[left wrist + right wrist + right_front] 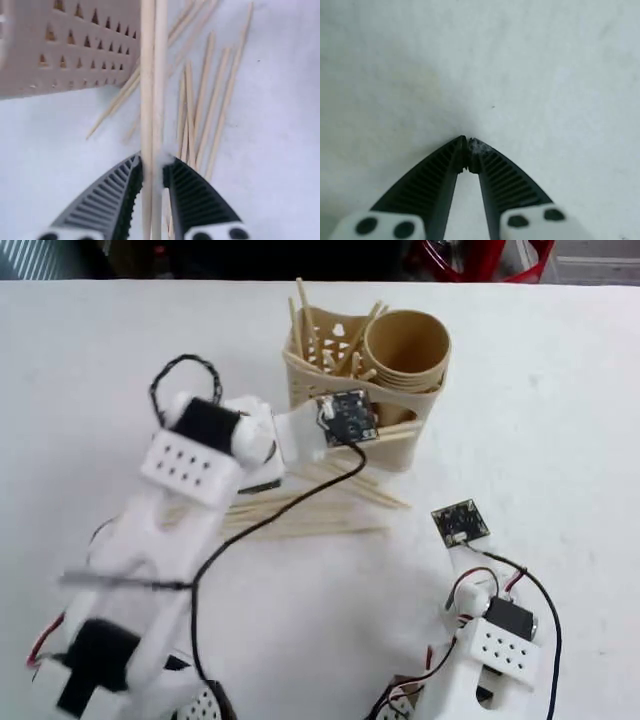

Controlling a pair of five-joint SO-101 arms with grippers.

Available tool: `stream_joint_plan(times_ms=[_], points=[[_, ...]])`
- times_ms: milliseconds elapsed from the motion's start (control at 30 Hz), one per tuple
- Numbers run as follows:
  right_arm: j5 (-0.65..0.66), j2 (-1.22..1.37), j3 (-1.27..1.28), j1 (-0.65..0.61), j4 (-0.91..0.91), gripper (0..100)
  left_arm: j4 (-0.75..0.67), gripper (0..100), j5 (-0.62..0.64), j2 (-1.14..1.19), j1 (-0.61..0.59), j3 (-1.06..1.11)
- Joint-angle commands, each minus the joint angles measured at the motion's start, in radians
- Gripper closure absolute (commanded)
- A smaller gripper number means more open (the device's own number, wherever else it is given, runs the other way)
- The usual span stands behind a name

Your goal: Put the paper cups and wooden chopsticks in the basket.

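Far ends of held chopsticks [153, 75] cut off by picture edge beyond left hand [152, 167]. Ahead of hand, basket [75, 50] cropped, rim unseen. On worktop [560, 390], loose chopsticks [340, 530] partly hidden under left arm [170, 510]; count unclear.

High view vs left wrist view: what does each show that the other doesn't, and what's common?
High view adds: stacked tan paper cups and upright wooden chopsticks standing inside the beige perforated plastic basket. Left wrist view adds: the left gripper, shut on a pair of wooden chopsticks. Shared: the basket's perforated wall and the loose wooden chopsticks lying beside it on the white table.
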Motion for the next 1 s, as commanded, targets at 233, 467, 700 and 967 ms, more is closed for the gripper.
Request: stream_joint_plan(times_ms=[233,467,700,967], points=[[0.012,-0.008,-0.005,0.002,-0.015,98.1,-0.236,98,0.333,-0.348,0.015,-0.061],[0.011,-0.008,-0.005,0.002,-0.015,98.1,-0.667,98,0.661,-0.272,0.042,-0.061],[0.009,-0.008,-0.005,0.002,-0.015,98.1,-1.083,98,0.827,-0.047,0.101,-0.071],[0.009,-0.008,-0.005,0.002,-0.015,98.1,-1.126,98,1.043,0.265,0.005,-0.325]])
